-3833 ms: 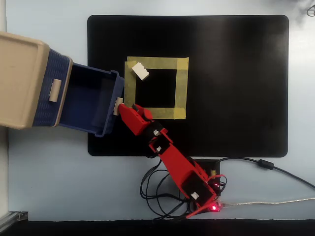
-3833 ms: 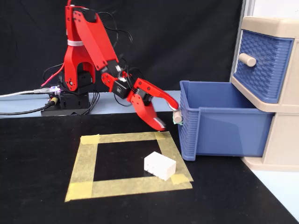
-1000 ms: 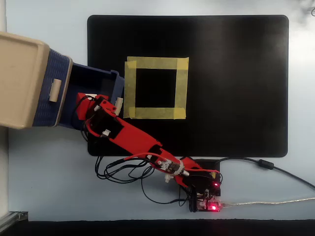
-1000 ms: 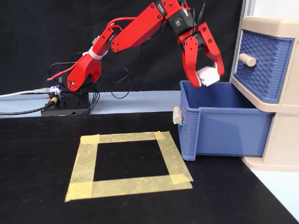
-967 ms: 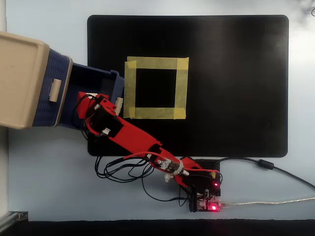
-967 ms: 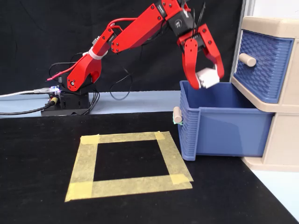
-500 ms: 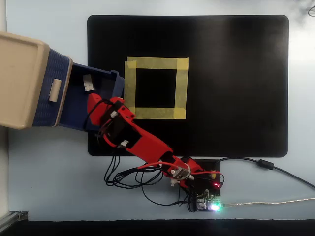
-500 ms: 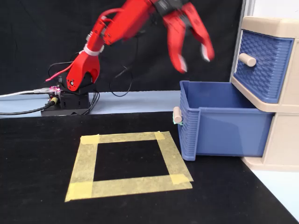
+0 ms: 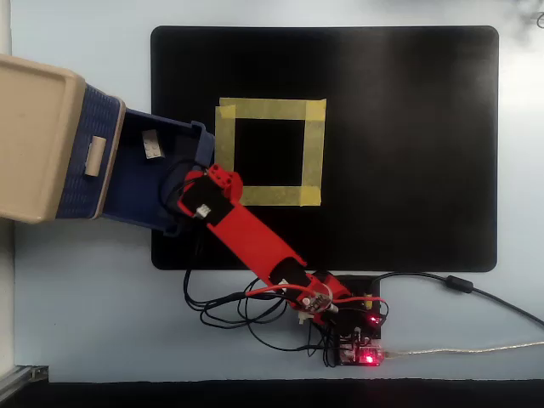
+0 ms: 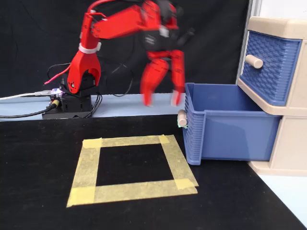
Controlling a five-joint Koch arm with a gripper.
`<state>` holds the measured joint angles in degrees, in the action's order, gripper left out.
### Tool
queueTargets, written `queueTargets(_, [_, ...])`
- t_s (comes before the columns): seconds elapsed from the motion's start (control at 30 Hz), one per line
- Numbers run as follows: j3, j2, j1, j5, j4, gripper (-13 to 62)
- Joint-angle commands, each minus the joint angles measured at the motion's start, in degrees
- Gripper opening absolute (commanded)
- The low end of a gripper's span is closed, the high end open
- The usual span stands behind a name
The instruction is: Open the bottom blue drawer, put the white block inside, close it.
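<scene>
From my fixed view I see the gripper (image 10: pixel 162 101) hanging in the air with its two red fingers spread apart and nothing between them; the tips are motion-blurred. They hang just left of the front wall of the bottom blue drawer (image 10: pixel 230 136), above the knob (image 10: pixel 182 118) on that wall. In the overhead view the gripper's tips are hidden under the wrist, so I can only place the arm's red wrist (image 9: pixel 212 194) over the drawer's front wall.

The white block (image 9: pixel 151 144) shows up only in my overhead view: a small, pale, roughly rectangular piece with a greyish top, lying on the floor of the open drawer toward the cabinet end. In that view it sits up and to the left of the wrist, clearly apart from it, with the drawer's dark blue floor between them. In the fixed view the drawer's side wall hides the block from me.

The drawer is pulled well out of the beige cabinet (image 10: pixel 280 28). The upper blue drawer (image 10: pixel 268 64) is pushed in. A yellow tape square (image 10: pixel 132 167) lies on the black mat (image 9: pixel 408 153), empty, just beside the drawer's front.
</scene>
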<state>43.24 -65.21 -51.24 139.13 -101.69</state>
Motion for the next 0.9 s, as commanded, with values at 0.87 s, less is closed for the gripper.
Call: queueTargets(0.87, [-28.2, -4.5, 3.9, 0.2, -16.2, 33.9])
